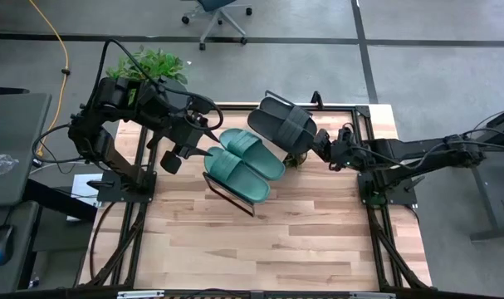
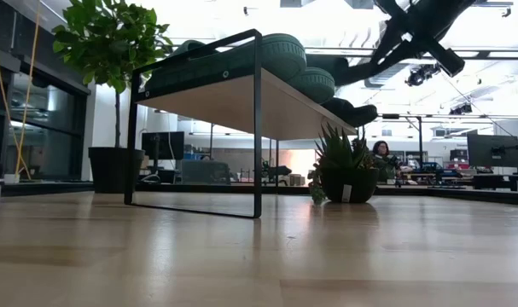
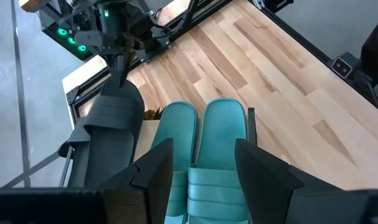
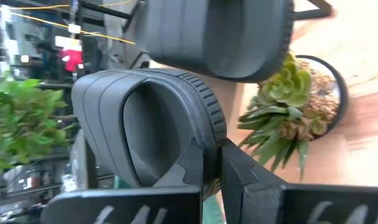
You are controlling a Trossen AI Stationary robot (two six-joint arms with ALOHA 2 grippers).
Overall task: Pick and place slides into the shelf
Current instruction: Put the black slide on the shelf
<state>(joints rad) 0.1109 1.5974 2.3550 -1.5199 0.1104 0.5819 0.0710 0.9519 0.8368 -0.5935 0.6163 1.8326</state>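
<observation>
**Holding a black slide at the shelf's far end**

Standing by the counter [image 1: 301,241], I see the right gripper [image 4: 213,163] clamped on the edge of a black slide [image 1: 295,126], its fingers pinched together on the rim beside the strap. That slide sits at the right end of the shelf [image 2: 241,102], just beside a second black slide [image 1: 268,116], the two overlapping from above. A small potted succulent [image 1: 298,158] stands on the counter right below the held sandal, close to the right arm's wrist.

Two teal slides [image 1: 243,162] lie side by side on the slanted shelf board, touching each other along their length, toes pointing toward the left arm. From table height they show as rounded green shapes on top of the black-framed rack, with the black ones further along.

The left gripper [image 3: 195,171] hovers above the teal pair with its fingers apart and nothing between them. A larger leafy plant [image 1: 148,62] sits at the back-left corner of the counter, behind the left arm. A person is seated far off in the room behind.
</observation>
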